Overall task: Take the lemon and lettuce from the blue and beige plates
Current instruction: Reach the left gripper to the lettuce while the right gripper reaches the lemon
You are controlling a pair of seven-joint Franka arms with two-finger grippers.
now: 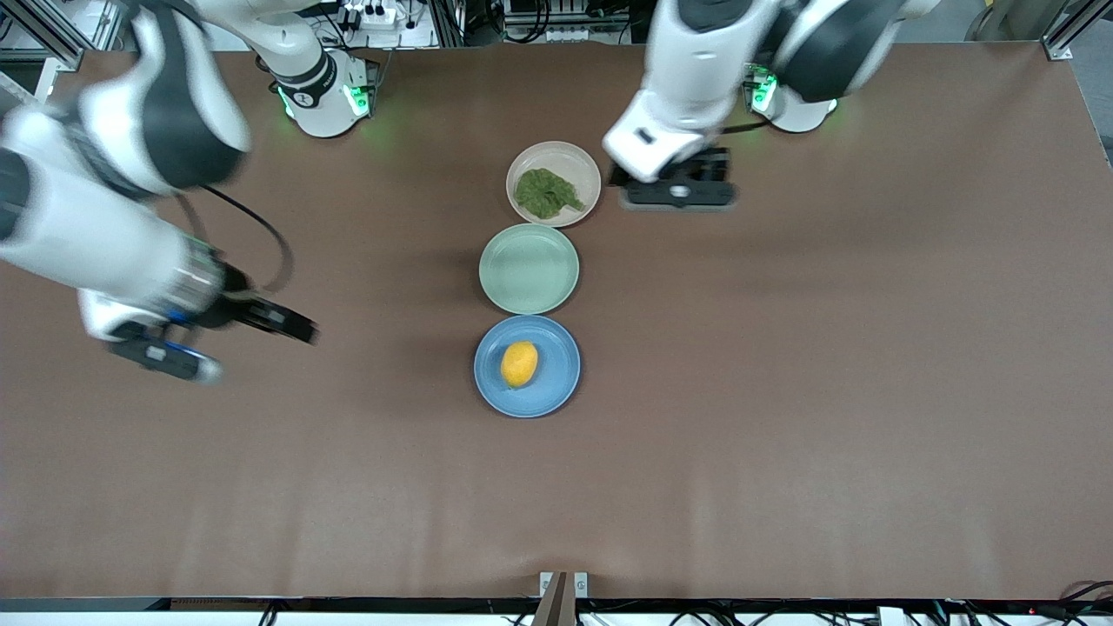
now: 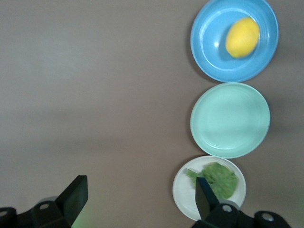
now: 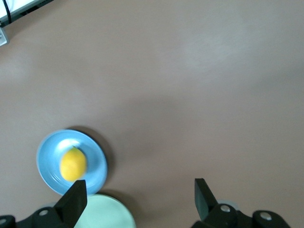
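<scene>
Right arm (image 1: 104, 235) is motion-blurred in the front view; its hand (image 1: 217, 348) is smeared, and finger outlines there cannot be resolved. Its upper links run off the picture's edge.

Left hand (image 1: 678, 187) is largely covered by its own wrist housing in the front view; only a dark, slightly blurred block shows beside the beige plate (image 1: 583, 169).

In the left wrist view, one finger (image 2: 203, 197) overlaps the beige plate (image 2: 183, 190) and part of the lettuce (image 2: 221, 178).

In the right wrist view, the mint-green plate (image 3: 107, 213) is cut off by the picture's edge and partly covered by a finger (image 3: 73, 199).
</scene>
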